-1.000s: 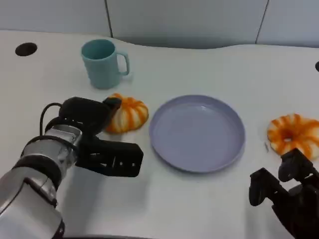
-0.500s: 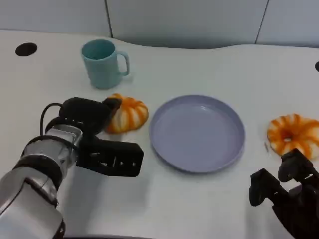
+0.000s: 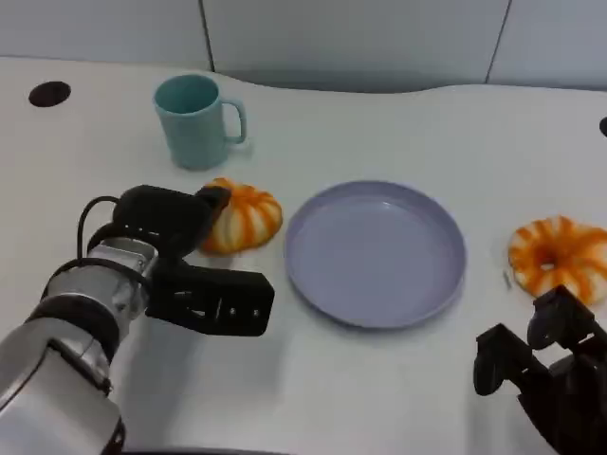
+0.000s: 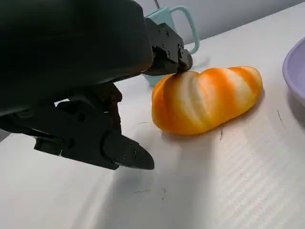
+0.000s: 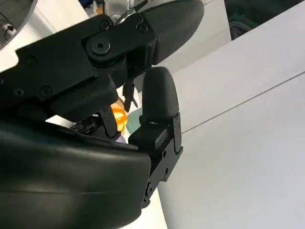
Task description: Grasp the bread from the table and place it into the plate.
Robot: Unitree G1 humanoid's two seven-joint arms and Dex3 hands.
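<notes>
An orange-and-white striped bread [image 3: 245, 216] lies on the white table, left of the lavender plate [image 3: 375, 251]. My left hand [image 3: 185, 261] sits at the bread's left end. In the left wrist view a fingertip [image 4: 183, 59] touches the top of the bread [image 4: 207, 98], while the thumb [image 4: 128, 157] lies apart on the table, so nothing is gripped. The plate rim [image 4: 295, 71] shows to the right of the bread. My right hand [image 3: 545, 374] hovers at the front right, holding nothing, fingers apart and raised. A second striped bread [image 3: 560, 256] lies just beyond it.
A teal mug [image 3: 194, 120] stands behind the left bread, also seen in the left wrist view as the mug [image 4: 162, 14]. A dark round hole [image 3: 49, 93] is in the table at the far left. A grey wall runs along the back edge.
</notes>
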